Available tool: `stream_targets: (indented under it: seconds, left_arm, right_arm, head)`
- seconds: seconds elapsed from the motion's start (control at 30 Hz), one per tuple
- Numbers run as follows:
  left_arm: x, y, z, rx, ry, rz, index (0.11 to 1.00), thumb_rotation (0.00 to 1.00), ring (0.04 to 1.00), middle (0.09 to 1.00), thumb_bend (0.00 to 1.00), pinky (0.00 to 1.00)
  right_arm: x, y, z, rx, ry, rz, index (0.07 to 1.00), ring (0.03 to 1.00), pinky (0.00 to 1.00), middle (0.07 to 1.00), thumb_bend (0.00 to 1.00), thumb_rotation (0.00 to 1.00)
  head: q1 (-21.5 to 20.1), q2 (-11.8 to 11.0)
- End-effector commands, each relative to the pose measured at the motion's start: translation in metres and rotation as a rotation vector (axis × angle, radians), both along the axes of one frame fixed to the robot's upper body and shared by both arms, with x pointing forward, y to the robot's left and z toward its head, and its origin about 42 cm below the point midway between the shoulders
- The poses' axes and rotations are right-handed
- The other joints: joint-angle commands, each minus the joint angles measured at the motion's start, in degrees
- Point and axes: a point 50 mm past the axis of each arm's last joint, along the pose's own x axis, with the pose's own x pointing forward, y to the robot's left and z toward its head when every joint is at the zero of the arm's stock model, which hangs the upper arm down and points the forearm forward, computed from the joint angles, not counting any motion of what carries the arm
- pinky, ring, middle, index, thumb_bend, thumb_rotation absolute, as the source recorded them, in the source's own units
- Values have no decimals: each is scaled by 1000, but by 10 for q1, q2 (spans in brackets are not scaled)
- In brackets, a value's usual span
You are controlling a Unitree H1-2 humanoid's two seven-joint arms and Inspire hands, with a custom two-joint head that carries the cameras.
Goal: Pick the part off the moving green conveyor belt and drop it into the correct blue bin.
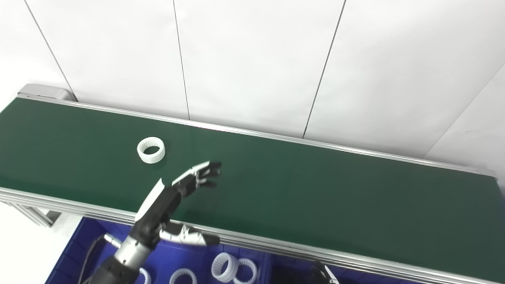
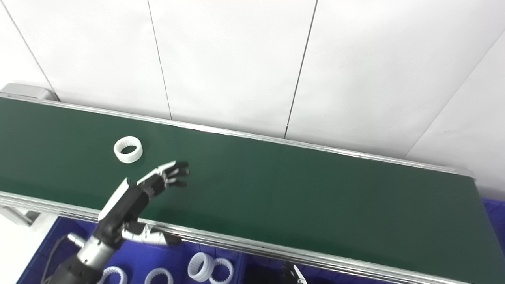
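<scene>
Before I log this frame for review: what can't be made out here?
- Right hand: cut off by the bottom edge in both views; open or shut is unclear.
- Blue bin: mostly hidden under the conveyor rail and the left hand; its ring count is unknowable.

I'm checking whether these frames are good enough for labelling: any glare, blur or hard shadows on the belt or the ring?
Left eye view: even, soft light; the white ring is sharp, its inner ridges readable, with only a faint shadow on the belt. Right eye view: likewise sharp, but the left hand shows some motion blur; the far belt rail catches a mild sheen, no harsh glare.
</scene>
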Motion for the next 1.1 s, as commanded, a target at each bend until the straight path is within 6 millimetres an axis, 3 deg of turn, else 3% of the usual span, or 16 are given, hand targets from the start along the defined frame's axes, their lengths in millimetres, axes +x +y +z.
stream_targets:
  seconds: [0.0, 0.1, 0.3, 0.47, 0.67, 0.77, 0.87, 1.07]
  left_arm:
    - [19, -3, 24, 31, -98, 47, 881, 402, 881, 913, 713, 785]
    - [38, -5, 37, 87, -115, 89, 892, 425, 891, 924, 655, 792]
    - [75, -7, 52, 181, -102, 195, 868, 453, 871, 905, 663, 787]
    - [108, -2, 49, 247, -68, 258, 855, 400, 874, 902, 688, 810]
    - [140, 10, 41, 389, -28, 317, 855, 421, 888, 910, 708, 822]
    - [152, 15, 36, 449, -16, 341, 850, 400, 883, 903, 721, 814]
    - [162, 19, 31, 492, 2, 359, 849, 281, 878, 916, 790, 790]
    - [179, 29, 17, 597, 45, 385, 854, 238, 868, 930, 842, 799]
  right_arm:
    - [2, 1, 8, 41, -73, -13, 887, 832, 768, 843, 882, 442]
    - [3, 1, 8, 44, -79, -20, 876, 827, 741, 835, 889, 435]
    - [4, 1, 8, 46, -84, -21, 874, 827, 744, 835, 882, 439]
    - [5, 1, 8, 56, -82, -27, 871, 827, 754, 833, 882, 419]
    - [6, 1, 8, 65, -79, -34, 866, 826, 722, 829, 884, 411]
    - [6, 1, 8, 72, -76, -33, 865, 816, 568, 828, 888, 407]
    - [7, 1, 8, 67, -80, -38, 862, 813, 685, 819, 894, 422]
    - [8, 1, 8, 53, -92, -41, 864, 805, 710, 816, 887, 435]
  head:
    - [0, -1]
    - [1, -2]
    - [4, -3]
    - [7, -6]
    - [7, -8]
    - [8, -8]
    - [8, -8]
    - [9, -8]
